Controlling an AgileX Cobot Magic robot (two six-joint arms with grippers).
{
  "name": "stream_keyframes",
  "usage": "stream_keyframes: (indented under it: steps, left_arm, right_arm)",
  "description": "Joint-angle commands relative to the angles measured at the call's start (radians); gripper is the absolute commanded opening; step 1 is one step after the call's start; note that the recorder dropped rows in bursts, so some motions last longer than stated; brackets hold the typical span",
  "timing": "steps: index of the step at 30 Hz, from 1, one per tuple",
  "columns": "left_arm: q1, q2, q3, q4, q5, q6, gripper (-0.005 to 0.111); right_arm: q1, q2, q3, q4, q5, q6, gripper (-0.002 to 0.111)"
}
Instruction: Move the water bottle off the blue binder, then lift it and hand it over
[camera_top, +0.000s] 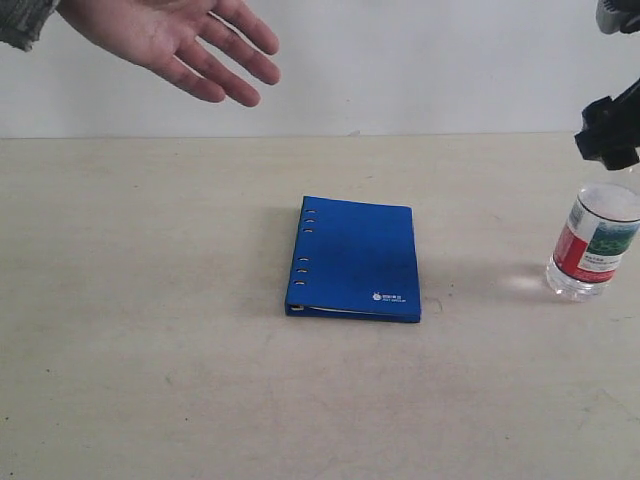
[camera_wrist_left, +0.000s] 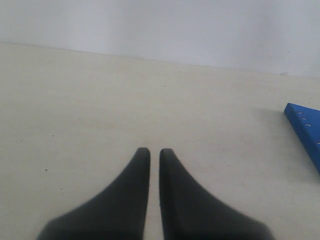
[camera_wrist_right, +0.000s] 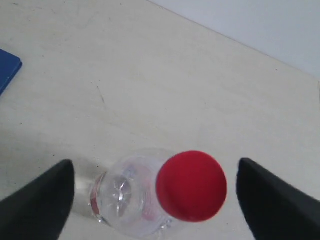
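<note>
The water bottle (camera_top: 594, 243) stands upright on the table at the far right, apart from the blue binder (camera_top: 355, 258), which lies flat mid-table. My right gripper (camera_top: 608, 130) hovers just above the bottle; its cap is hidden there. From the right wrist view I look down on the red cap (camera_wrist_right: 191, 186), and the right gripper (camera_wrist_right: 156, 172) is open, its fingers wide on either side and not touching the bottle. A binder corner (camera_wrist_right: 7, 68) shows at that view's edge. My left gripper (camera_wrist_left: 154, 151) is shut and empty above bare table, with a binder edge (camera_wrist_left: 306, 127) off to one side.
An open human hand (camera_top: 185, 45) reaches in, palm up, at the upper left above the table's far edge. A pale wall (camera_top: 450, 60) stands behind the table (camera_top: 150, 350).
</note>
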Motion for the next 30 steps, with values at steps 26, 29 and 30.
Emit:
stream_keyframes:
  steps: [26, 29, 30]
  left_arm:
    - [0.002, -0.001, 0.000, -0.007, -0.012, -0.007, 0.007]
    - [0.002, -0.001, 0.000, -0.007, -0.012, -0.007, 0.007]
    - [0.002, -0.001, 0.000, -0.007, -0.012, -0.007, 0.007]
  right_arm:
    - [0.185, -0.131, -0.197, 0.928, 0.465, -0.427, 0.000]
    - [0.258, -0.089, -0.197, 0.884, 0.546, -0.439, 0.000]
    - [0.281, -0.073, -0.197, 0.869, 0.560, -0.442, 0.000]
